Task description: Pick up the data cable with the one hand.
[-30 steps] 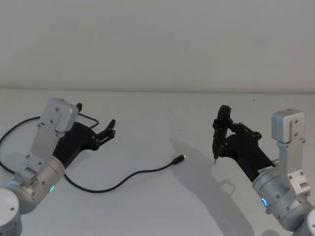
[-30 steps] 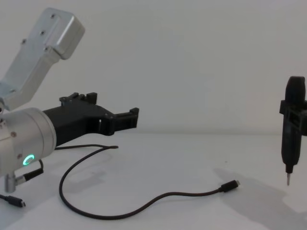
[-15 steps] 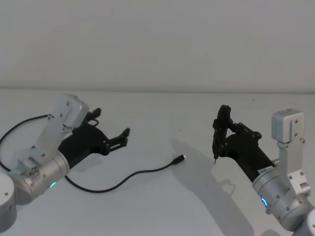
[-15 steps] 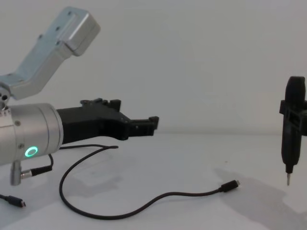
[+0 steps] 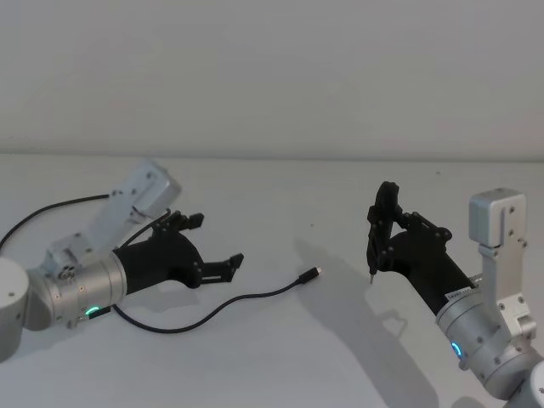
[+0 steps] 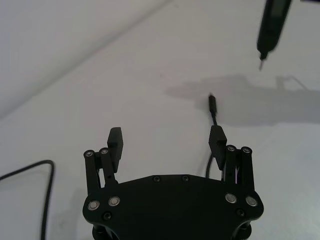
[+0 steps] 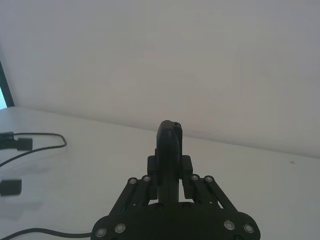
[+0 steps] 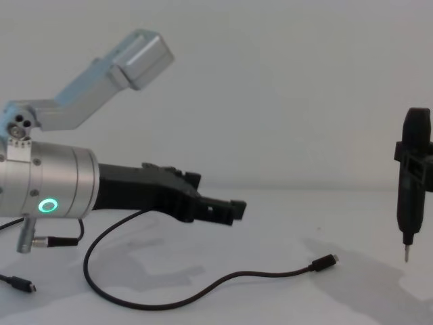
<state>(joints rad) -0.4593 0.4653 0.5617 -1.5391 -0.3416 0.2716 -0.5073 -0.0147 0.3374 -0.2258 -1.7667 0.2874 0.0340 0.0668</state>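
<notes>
– Counts?
– One thin black data cable (image 5: pixel 255 295) flat on the white desk (image 5: pixel 280 374), plug end nearer the right hand (image 5: pixel 378 240). Two hands, one black pen-shaped tool (image 8: pixel 411 176).
– States?
– Left hand (image 6: pixel 166 136) spread apart, just above the cable, not touching. Right hand clamped on the tool.

Holding the black angular two-jaw left gripper (image 8: pixel 229 207) above the middle of the long thin black data cable (image 8: pixel 270 273), apart from it. Holding the thick black pen-shaped tool (image 8: pixel 410 196) upright, right of the cable's plug (image 8: pixel 323 262).
</notes>
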